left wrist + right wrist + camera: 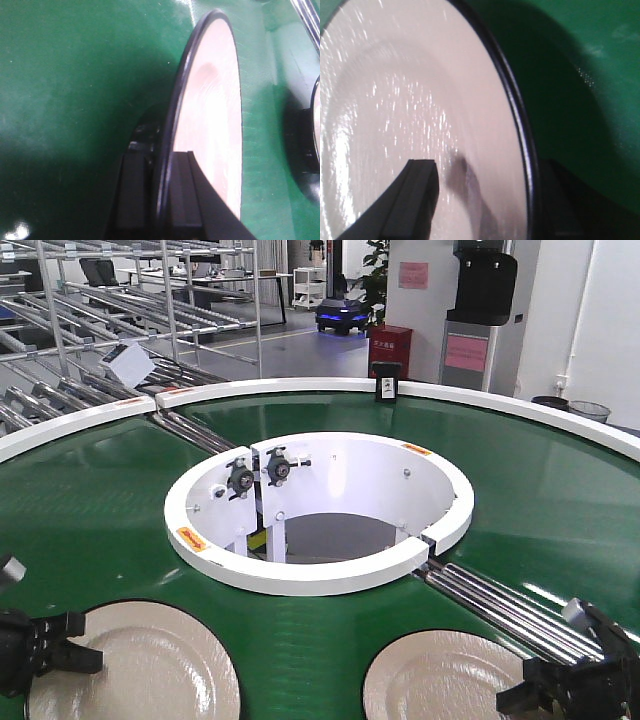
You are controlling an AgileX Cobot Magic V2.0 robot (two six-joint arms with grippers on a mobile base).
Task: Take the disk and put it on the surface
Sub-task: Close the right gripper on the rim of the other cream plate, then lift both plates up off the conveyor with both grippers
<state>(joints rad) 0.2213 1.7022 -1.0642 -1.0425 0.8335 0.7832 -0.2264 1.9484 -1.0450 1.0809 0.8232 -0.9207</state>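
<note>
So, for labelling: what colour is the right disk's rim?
Black rim; right wrist view shows it best.

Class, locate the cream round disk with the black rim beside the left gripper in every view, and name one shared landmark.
Front view: disk bottom left, on the green conveyor belt.
Left wrist: centre, edge-on.
Right wrist: not in it; a second matching disk fills the left.
Shared landmark: that green belt.

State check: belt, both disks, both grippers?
green ring belt: carrying both disks; motion can't tell.
left cream black-rimmed disk: looks flat on belt, rim clamped.
right cream black-rimmed disk: flat on belt, ungripped.
left gripper: shut on left disk's rim.
right gripper: open, fingers straddling right disk's rim.
</note>
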